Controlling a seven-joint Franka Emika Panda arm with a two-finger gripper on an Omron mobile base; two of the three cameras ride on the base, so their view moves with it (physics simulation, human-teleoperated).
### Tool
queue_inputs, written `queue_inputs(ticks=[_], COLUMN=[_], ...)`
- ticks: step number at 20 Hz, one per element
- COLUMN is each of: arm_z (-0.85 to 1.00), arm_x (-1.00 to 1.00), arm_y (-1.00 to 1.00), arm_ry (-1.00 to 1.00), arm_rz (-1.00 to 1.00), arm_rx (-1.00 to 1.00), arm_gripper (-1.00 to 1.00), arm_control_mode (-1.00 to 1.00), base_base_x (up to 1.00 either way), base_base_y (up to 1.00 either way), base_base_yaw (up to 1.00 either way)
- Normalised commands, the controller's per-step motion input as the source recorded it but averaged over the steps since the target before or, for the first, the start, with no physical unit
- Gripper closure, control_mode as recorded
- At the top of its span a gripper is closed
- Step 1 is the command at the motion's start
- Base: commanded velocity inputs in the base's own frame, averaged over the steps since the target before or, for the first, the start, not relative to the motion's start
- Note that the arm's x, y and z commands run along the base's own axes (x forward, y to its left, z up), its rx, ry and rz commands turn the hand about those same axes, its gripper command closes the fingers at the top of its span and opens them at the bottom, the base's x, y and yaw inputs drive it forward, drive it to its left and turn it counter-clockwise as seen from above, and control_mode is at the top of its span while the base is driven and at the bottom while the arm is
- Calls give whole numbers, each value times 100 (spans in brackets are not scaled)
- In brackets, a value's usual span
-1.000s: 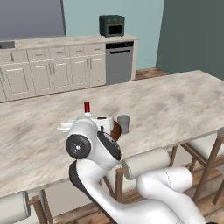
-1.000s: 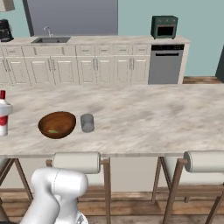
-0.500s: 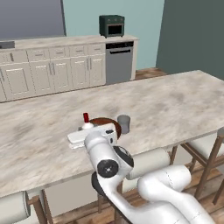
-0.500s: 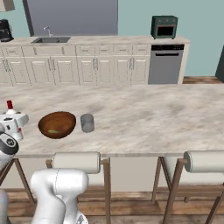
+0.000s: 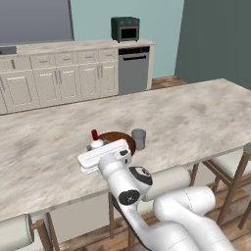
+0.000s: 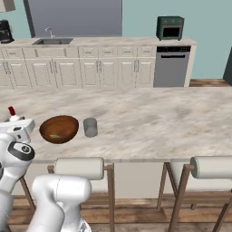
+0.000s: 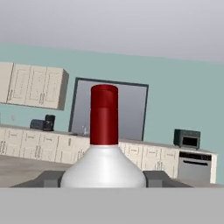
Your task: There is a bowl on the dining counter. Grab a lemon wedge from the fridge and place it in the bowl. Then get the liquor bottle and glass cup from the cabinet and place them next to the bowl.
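The arm bends low over the near edge of the dining bench [image 5: 196, 112], its white hand held level just above the stone top. In the hand view the jaws [image 7: 104, 178] stand one at each side of the liquor bottle [image 7: 104, 148], close against its white shoulder; they look to be pinching it, though contact cannot be seen for sure. The bottle stands upright between them, its red cap [image 5: 94, 134] rising above the hand in the left base view.

Just beside the jaws, on the side away from the bench's left end, sits the brown bowl [image 6: 59, 128] with something small and pale green inside; just past it stands the grey glass cup [image 6: 90, 127], near the bowl but apart from it.

Beyond the cup the bench runs on bare and wide. Cushioned stools [image 6: 79, 168] sit tucked under the near edge, below the hand. Well behind the bench stand the cream wall cabinets [image 6: 104, 68], a dishwasher [image 6: 171, 65] and a dark toaster oven [image 6: 170, 28].
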Motion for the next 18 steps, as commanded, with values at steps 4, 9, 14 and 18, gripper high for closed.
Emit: queue_inputs(ticks=[4, 9, 14, 18], arm_z=[0, -14, -24, -22], arm_x=[1, 1, 1, 0], arm_y=[28, 13, 0, 0], arm_ry=[-1, 0, 0, 0], arm_rz=[0, 0, 0, 0], arm_rx=[0, 0, 0, 0], arm_gripper=[100, 100, 100, 100], arm_control_mode=[-100, -100, -100, -100], base_base_x=[0, 0, 0, 0], base_base_y=[0, 0, 0, 0], base_base_yaw=[0, 0, 0, 0])
